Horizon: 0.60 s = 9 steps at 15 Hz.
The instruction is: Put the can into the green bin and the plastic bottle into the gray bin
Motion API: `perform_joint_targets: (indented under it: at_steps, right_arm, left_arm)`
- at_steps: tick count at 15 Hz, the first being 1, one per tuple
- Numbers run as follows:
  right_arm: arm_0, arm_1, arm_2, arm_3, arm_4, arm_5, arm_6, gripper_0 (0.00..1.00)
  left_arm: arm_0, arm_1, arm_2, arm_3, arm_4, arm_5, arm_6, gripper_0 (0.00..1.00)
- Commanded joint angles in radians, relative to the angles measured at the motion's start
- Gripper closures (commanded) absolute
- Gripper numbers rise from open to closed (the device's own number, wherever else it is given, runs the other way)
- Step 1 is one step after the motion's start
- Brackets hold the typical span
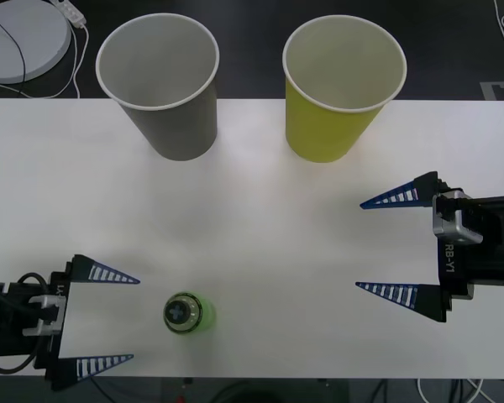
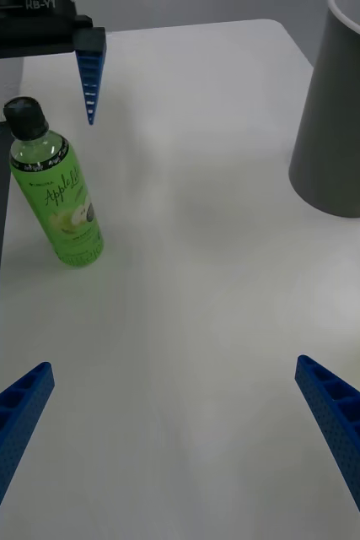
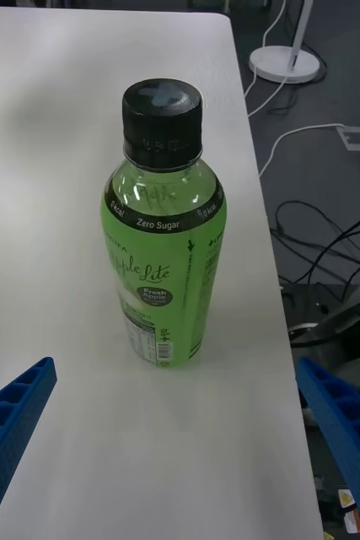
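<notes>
The plastic bottle (image 1: pixel 187 313) stands upright just ahead of the left end effector (image 1: pixel 107 320), wide open, holding nothing.

Front camera high up, looks down on table (image 1: pixel 260 227). Right wrist camera low, looks across table, far from bottle (image 2: pixel 55 187). Left wrist camera low too, very near bottle, faces table edge and floor. All three share bottle. Front and right wrist share gray bin (image 1: pixel 161 84).
</notes>
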Motion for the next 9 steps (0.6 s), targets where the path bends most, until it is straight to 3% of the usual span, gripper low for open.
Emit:
perform_joint_targets:
  at_steps: [1,9]
  right_arm:
    - [0.000,0.000,0.000,0.000,0.000,0.000,0.000,0.00]
    - [0.000,0.000,0.000,0.000,0.000,0.000,0.000,0.00]
  left_arm:
    - [-0.005,-0.042,-0.005,0.000,-0.034,0.000,0.003,0.00]
    - [-0.033,-0.170,-0.017,0.000,-0.109,-0.009,0.015,0.00]
